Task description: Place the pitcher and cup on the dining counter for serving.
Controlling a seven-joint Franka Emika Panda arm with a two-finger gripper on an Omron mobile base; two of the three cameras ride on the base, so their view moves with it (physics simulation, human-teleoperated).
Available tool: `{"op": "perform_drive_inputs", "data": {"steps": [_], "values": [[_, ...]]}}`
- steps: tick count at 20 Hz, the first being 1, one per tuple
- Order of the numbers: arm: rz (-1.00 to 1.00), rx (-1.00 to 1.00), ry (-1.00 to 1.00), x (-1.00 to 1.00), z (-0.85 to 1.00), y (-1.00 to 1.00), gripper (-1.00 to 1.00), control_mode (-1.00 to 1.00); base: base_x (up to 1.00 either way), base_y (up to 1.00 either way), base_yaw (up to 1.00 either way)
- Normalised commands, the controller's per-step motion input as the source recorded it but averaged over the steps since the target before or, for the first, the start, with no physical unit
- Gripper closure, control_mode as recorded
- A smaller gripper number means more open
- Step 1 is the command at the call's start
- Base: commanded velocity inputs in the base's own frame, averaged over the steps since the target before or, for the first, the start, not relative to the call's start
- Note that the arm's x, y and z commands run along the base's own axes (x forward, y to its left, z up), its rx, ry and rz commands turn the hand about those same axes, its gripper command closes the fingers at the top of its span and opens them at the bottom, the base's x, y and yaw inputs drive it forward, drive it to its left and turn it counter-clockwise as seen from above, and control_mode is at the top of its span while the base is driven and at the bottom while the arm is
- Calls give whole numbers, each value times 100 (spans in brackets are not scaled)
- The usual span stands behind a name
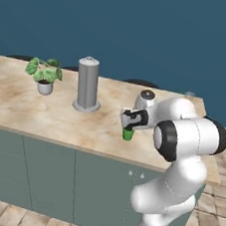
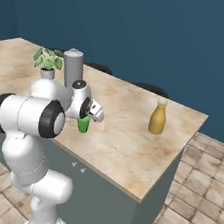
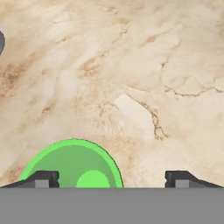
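Observation:
The small green cup (image 1: pixel 128 134) stands upright on the beige marbled dining counter (image 1: pixel 35 110), near its front edge. My gripper (image 1: pixel 132 121) hangs directly above the cup (image 2: pixel 83 124), pointing down. In the hand view the two fingertips (image 3: pixel 41 179) are spread wide, and the cup's rim (image 3: pixel 72 164) sits low and left, against the left tip and well short of the right one. The gripper (image 3: pixel 113 179) is open. The pitcher (image 2: pixel 157 119), a clear carafe with orange-yellow contents, stands upright on the counter (image 2: pixel 130 142) near its right end, well apart from the cup.
A tall grey cylinder (image 1: pixel 87 84) and a potted plant (image 1: pixel 44 75) stand further left on the counter. Dark stool tops (image 2: pixel 150 88) line the far edge. The counter's right end (image 2: pixel 196 121) drops to a tiled floor (image 2: pixel 198 197).

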Motion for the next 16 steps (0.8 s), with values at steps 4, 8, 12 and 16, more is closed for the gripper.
{"op": "perform_drive_inputs", "data": {"steps": [4,8,12,16], "values": [[0,0,-15,-60,100,0,-100,-100,0,0,0],[0,0,-24,-99,100,0,-100,-100,0,0,0],[0,-1,-32,-100,100,0,-100,-100,0,0,0],[4,-4,-38,-100,86,0,-100,-100,0,0,0]]}}
